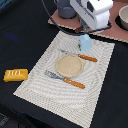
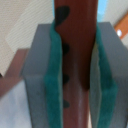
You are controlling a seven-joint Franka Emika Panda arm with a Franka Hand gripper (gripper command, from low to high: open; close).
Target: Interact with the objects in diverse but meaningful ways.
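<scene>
Tool (image 2: 75, 75): in the wrist view its two green-padded fingers (image 2: 54, 75) are pinching a thin reddish-brown sausage (image 2: 76, 60), which runs upright between the pads and touches both.
Arm: in the exterior view the white wrist hangs over the far edge of the placemat (image 1: 35, 82), just above the carton; the fingertips cannot be made out there.
Carton (image 1: 85, 42): pale blue, house-shaped, upright on the far part of the placemat, under the wrist. A strip of blue shows behind the sausage in the wrist view, likely this carton.
Bread loaf (image 1: 16, 75): yellow-orange, scored, lying on the dark worktop (image 1: 25, 30) off the placemat, on the exterior view's left, well apart from the arm.
Place setting: round tan plate (image 1: 69, 65) in the middle of the placemat, an orange-handled knife (image 1: 80, 56) on its far side, an orange-handled fork (image 1: 65, 79) on its near side.
Pots: one grey pot (image 1: 65, 9) and one more (image 1: 123, 18) on the brown board at the far side.
Progress: the sausage is lifted and in hand; it has not been set down anywhere. The loaf looks untouched. Placing the sausage, perhaps on the plate, seems the open step.
</scene>
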